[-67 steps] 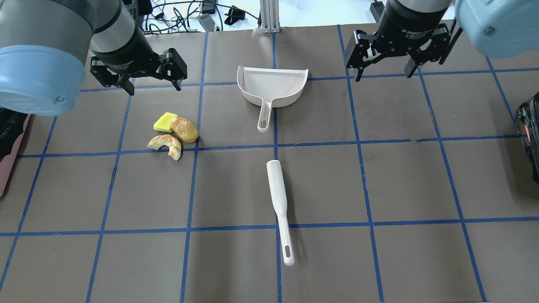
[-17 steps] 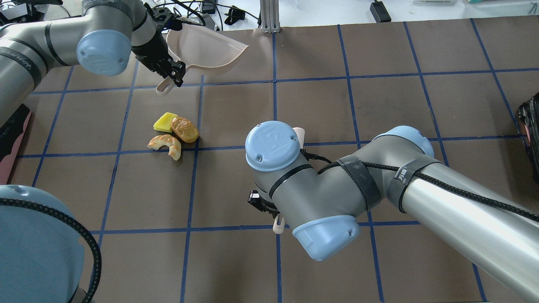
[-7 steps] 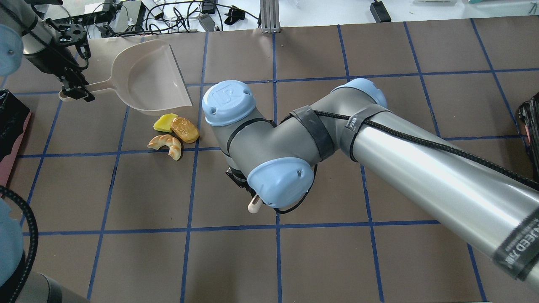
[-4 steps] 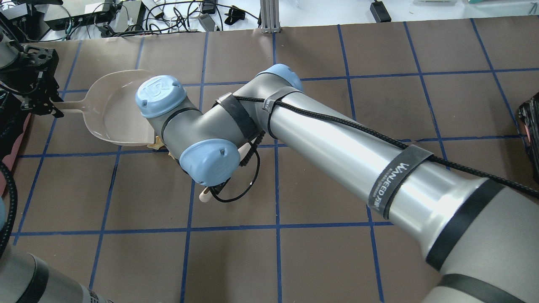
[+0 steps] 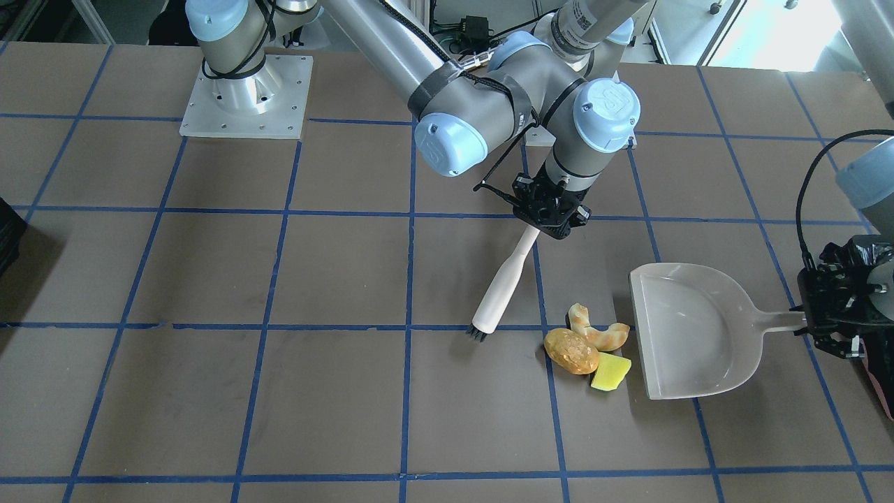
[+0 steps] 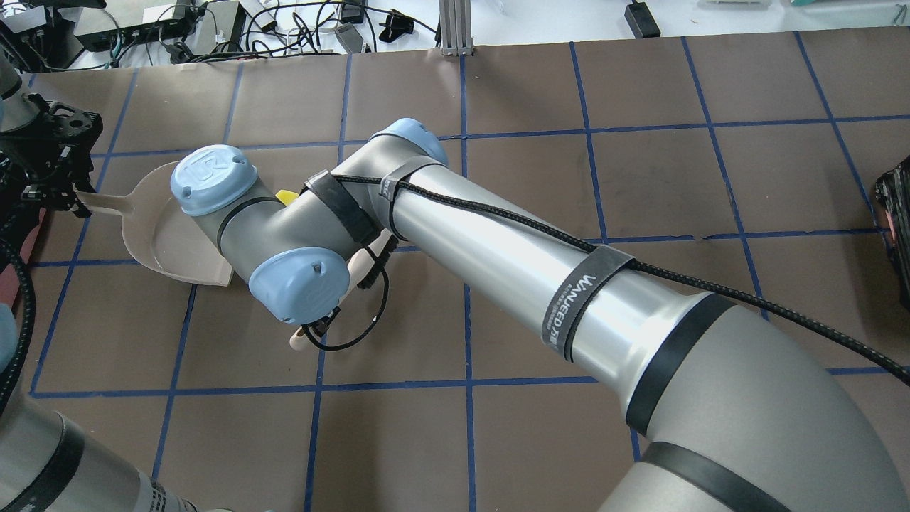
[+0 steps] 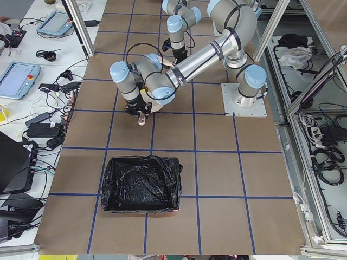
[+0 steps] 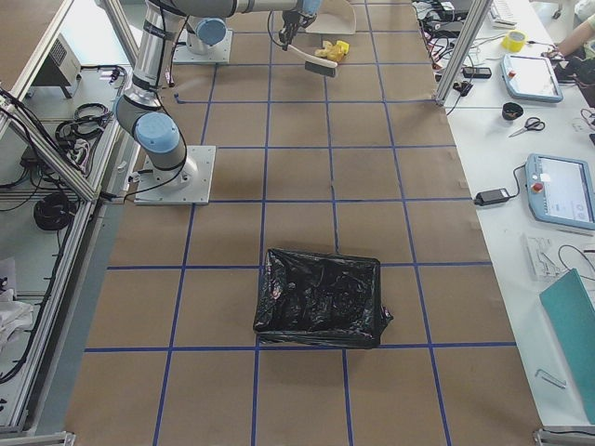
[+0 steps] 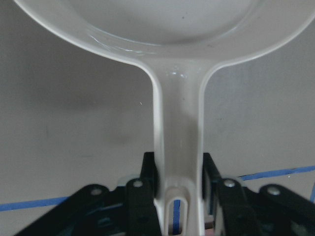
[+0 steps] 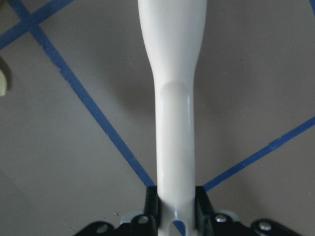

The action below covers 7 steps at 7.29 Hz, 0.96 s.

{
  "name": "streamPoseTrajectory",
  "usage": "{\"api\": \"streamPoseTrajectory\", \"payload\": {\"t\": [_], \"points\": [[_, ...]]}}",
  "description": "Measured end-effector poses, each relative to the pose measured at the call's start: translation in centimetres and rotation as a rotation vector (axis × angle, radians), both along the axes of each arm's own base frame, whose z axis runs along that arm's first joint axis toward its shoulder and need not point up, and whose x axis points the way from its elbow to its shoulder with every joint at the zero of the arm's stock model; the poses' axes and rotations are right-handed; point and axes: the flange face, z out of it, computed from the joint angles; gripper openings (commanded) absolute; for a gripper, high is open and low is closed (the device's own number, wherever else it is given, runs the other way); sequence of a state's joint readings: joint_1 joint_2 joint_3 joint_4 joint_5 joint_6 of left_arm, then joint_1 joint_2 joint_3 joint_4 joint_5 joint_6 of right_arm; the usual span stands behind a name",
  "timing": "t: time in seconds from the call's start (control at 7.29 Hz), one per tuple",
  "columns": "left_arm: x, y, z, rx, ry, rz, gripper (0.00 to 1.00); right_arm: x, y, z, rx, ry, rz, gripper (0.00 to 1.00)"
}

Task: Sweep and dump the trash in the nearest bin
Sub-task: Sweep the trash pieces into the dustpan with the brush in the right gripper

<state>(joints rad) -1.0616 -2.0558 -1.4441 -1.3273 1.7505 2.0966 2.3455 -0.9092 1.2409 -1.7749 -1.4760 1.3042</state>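
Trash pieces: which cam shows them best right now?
Exterior front-facing: all three trash pieces lie unobstructed beside the dustpan mouth. Overhead: the right arm covers all but a yellow sliver. Exterior right: tiny, far off. Exterior left: hidden.

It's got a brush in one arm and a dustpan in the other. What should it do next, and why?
Probably sweep the brush toward the dustpan. The right tool holds the brush with its bristles down, just short of the bread lump, pastry and yellow wedge; the left tool holds the dustpan's open edge beside them on the other side, so a short push should carry them in.
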Motion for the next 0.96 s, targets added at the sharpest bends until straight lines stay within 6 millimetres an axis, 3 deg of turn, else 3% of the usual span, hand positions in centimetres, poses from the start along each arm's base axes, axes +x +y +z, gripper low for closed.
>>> {"api": "streamPoseTrajectory", "payload": {"t": [0.96], "points": [[0.5,-0.6,-2.7,0.020,-0.042,0.055,0.00,4.3,-1.9,-2.0,-0.018,-0.038,0.046,0.00]]}}
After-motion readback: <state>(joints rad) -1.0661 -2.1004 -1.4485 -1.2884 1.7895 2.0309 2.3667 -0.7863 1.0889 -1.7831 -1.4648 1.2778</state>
